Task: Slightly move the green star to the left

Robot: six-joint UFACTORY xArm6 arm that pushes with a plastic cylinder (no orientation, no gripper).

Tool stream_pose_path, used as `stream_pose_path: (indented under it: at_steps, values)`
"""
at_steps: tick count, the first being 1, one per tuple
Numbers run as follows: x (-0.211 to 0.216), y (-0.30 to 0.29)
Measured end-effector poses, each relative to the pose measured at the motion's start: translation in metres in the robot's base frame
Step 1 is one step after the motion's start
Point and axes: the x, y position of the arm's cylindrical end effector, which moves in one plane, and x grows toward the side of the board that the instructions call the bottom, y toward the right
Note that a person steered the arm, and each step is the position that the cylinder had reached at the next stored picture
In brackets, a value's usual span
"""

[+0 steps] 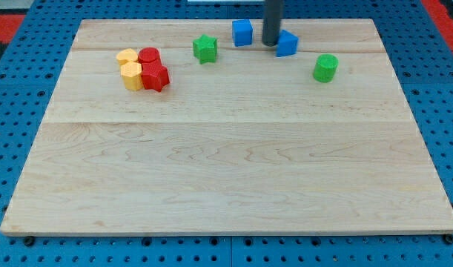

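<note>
The green star lies near the view's top, left of centre on the wooden board. My tip is at the lower end of the dark rod, to the right of the star with the blue cube roughly between them. The tip touches or nearly touches the left side of a blue block. A gap separates the tip from the star.
A green cylinder stands at the view's upper right. At the upper left is a tight cluster: a yellow heart-like block, a yellow block, a red cylinder and a red star-like block.
</note>
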Motion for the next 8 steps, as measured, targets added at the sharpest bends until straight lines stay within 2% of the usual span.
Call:
stream_pose_path:
  at_steps: [2, 4, 5, 6, 8]
  values:
    - [0.002, 0.034]
    - [-0.034, 0.071]
    - [-0.019, 0.052]
    - [0.008, 0.004]
    - [0.007, -0.078]
